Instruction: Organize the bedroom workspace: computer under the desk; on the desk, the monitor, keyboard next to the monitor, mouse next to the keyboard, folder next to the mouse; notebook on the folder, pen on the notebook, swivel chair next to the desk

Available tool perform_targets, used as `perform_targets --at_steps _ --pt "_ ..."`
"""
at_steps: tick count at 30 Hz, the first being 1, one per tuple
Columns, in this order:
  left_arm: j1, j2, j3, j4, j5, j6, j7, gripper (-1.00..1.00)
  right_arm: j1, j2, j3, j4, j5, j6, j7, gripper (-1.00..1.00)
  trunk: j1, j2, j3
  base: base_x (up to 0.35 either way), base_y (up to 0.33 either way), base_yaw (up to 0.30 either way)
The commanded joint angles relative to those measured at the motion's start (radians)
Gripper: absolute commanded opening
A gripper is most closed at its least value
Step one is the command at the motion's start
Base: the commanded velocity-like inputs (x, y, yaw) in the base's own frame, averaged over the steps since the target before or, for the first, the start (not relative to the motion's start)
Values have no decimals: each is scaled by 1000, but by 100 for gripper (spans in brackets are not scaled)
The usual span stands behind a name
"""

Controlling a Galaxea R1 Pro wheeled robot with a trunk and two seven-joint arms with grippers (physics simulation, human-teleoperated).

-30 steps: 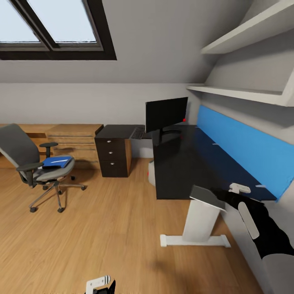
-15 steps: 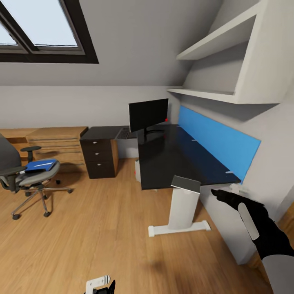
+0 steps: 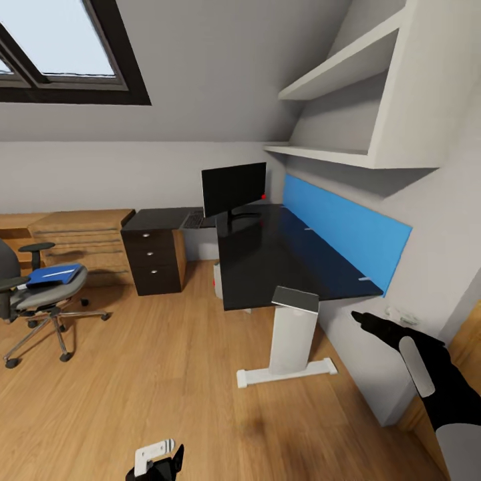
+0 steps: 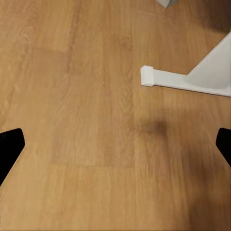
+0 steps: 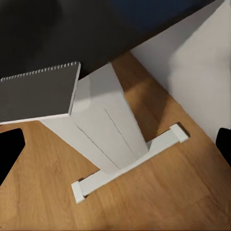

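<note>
A thin grey notebook [image 3: 294,298] lies on the glossy black bench [image 3: 267,257] corner; both claws, right [image 3: 361,319] and left [image 4: 115,144], hang spread apart.

you've open wood floor [image 3: 167,374] ahead; desk [image 3: 267,260] w/ white pedestal [image 3: 291,337] blocks right, swivel chair [image 3: 33,300] stands far left.
</note>
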Motion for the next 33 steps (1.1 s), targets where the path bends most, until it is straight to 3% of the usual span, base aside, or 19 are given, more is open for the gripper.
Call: perform_targets --at_steps 1,4,12,15,16,17,20,27,29,31,33 --pt "0 -1 2 -3 9 4 0 100 1 0 -2 0 -17 5 -3 100 4 -8 -4 0 0 -4" --pt "0 -3 4 -4 9 6 1 100 3 0 -5 1 -48 4 -2 100 15 -29 -13 0 0 -2" --pt "0 -3 4 -37 11 21 -2 100 6 10 -34 2 -67 9 -5 100 46 -85 -38 0 0 0" --pt "0 -3 4 -73 11 69 -2 100 6 18 -39 2 -77 9 -5 100 58 -106 -48 0 0 0" --pt "0 -4 4 -121 12 162 -3 100 6 21 -49 1 -93 9 -5 100 61 -113 -51 0 0 0" --pt "0 -5 4 -151 12 213 -3 100 6 21 -53 1 -95 9 -5 100 65 -120 -54 0 0 0" --pt "0 -7 3 -201 12 283 -3 100 6 20 -77 1 -99 8 -5 100 77 -141 -64 0 0 0" --pt "0 -10 1 -357 17 439 -2 100 6 21 -239 0 -115 31 -3 100 104 -190 -85 0 0 0" --pt "0 -22 -2 -455 41 531 -4 100 6 22 -314 1 -171 64 -2 100 111 -204 -92 0 0 0" --pt "0 -43 -3 -509 56 581 -4 100 6 22 -357 1 -231 95 -2 100 119 -218 -98 0 0 0" --pt "0 -56 -4 -530 61 601 -4 100 6 21 -377 1 -274 125 -2 100 127 -232 -104 0 0 0"
